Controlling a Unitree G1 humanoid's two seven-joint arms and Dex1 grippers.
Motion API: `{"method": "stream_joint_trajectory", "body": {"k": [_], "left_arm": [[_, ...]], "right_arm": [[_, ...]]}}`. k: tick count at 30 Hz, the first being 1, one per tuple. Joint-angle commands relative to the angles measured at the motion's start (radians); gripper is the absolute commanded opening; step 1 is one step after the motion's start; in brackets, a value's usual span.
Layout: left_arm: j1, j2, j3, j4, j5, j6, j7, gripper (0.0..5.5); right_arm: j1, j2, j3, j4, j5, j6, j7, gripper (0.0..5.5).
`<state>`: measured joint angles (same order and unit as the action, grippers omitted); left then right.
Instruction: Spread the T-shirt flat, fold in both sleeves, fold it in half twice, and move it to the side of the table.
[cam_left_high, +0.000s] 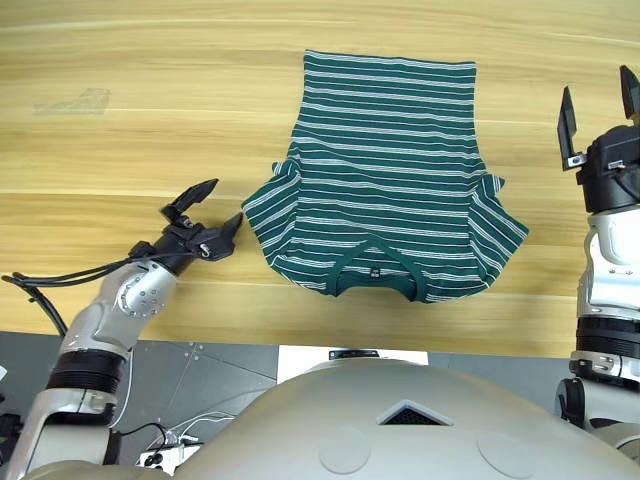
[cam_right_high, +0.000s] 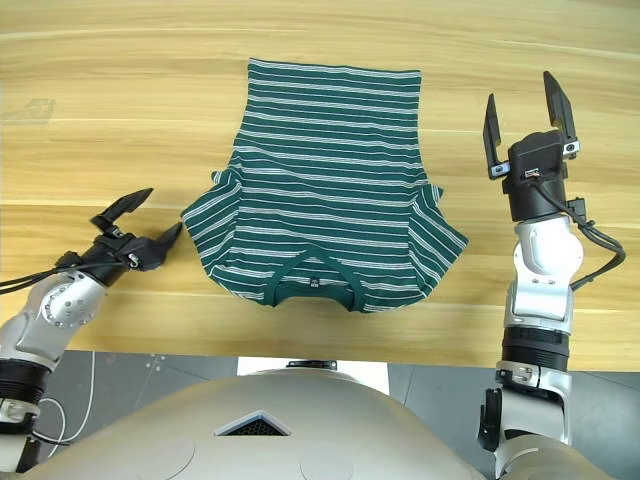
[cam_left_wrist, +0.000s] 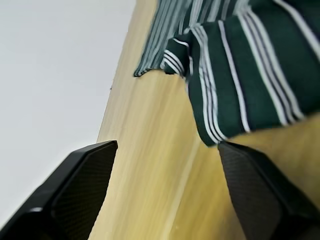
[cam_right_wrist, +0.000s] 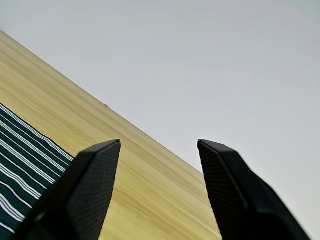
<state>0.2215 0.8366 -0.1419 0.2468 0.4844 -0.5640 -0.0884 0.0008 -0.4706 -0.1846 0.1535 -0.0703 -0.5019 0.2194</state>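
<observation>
The shirt (cam_left_high: 385, 170) is seen lying on the table (cam_left_high: 120, 150), green w/ white stripes, collar (cam_left_high: 375, 265) at the robot's end and hem at the far end. The body is laid fairly smooth. Both sleeves are spread out to the sides, w/ some bunching noted at each armpit. No fold is seen made yet.

L gripper (cam_left_high: 227, 200) is found just left of the shirt, right beside the L sleeve (cam_left_high: 270, 205). Its fingers are held apart, w/ bare table seen btwn them. In the L wrist view the L sleeve's edge (cam_left_wrist: 235, 80) is picked out just beyond one finger (cam_left_wrist: 260, 195); whether contact is made can't be told.

R gripper (cam_right_high: 520, 90) is held right of the shirt, well apart from the R sleeve (cam_right_high: 440, 232), and is pointed toward the hem end. Its fingers (cam_right_wrist: 85, 190) are spread wide too, nothing gripped. A bit of the shirt (cam_right_wrist: 20, 165) is caught in the R wrist view, off to one side of the fingers, w/ wood showing btwn them.
</observation>
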Motion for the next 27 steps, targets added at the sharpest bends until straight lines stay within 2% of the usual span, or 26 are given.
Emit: {"method": "stream_joint_trajectory", "body": {"k": [1, 10, 24, 27], "left_arm": [[0.067, 0.082, 0.001, 0.005, 0.101, 0.086, -0.058, 3.75], [-0.188, 0.001, -0.158, 0.118, 0.147, -0.034, -0.098, 3.75], [-0.237, 0.013, -0.241, 0.196, 0.176, -0.124, -0.113, 3.75], [-0.263, 0.008, -0.255, 0.222, 0.186, -0.122, -0.108, 3.22]], "right_arm": [[0.003, 0.011, 0.009, 0.019, 0.012, -0.007, 0.005, 2.84], [-0.016, 0.025, 0.030, 0.037, 0.012, -0.014, 0.009, 2.84], [-0.063, 0.033, 0.057, 0.071, 0.010, -0.015, 0.016, 2.84], [-0.057, 0.035, 0.058, 0.062, 0.018, -0.010, 0.017, 2.84]]}}
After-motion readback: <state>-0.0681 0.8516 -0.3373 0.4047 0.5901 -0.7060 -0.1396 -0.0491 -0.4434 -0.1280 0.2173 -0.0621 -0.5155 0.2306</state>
